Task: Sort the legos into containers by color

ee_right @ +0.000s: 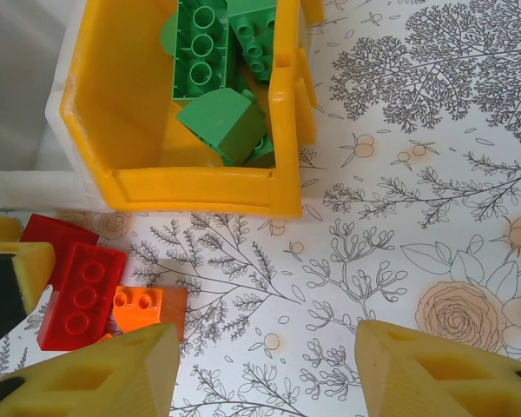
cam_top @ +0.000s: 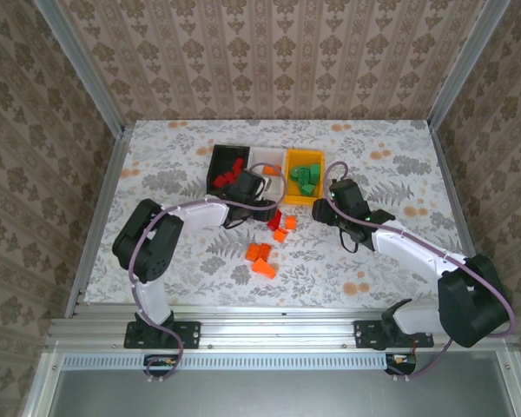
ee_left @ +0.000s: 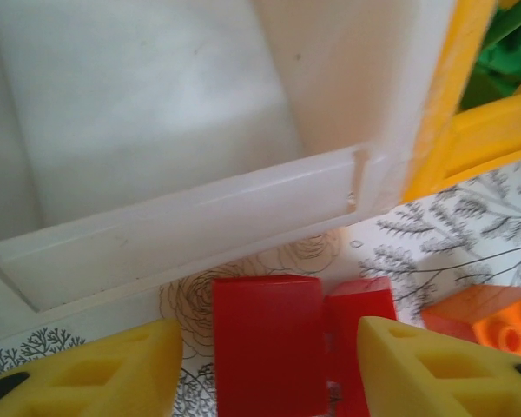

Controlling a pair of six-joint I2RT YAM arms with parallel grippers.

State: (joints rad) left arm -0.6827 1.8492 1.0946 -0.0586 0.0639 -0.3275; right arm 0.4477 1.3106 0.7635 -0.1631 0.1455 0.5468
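Yellow fingers [ee_left: 113, 373] of the left gripper [ee_left: 267, 343] stand apart around a red brick [ee_left: 260, 330] on the white bin's [ee_left: 200, 217] near side and may pinch the second red brick [ee_left: 360, 304] just beside it too, while the right gripper's [ee_right: 267, 339] jaws hang apart.

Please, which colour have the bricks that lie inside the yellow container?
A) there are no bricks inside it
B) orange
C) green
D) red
C: in the right wrist view, the bricks seen inside the yellow container are green bricks, while a red brick and an orange brick lie outside it on the table.
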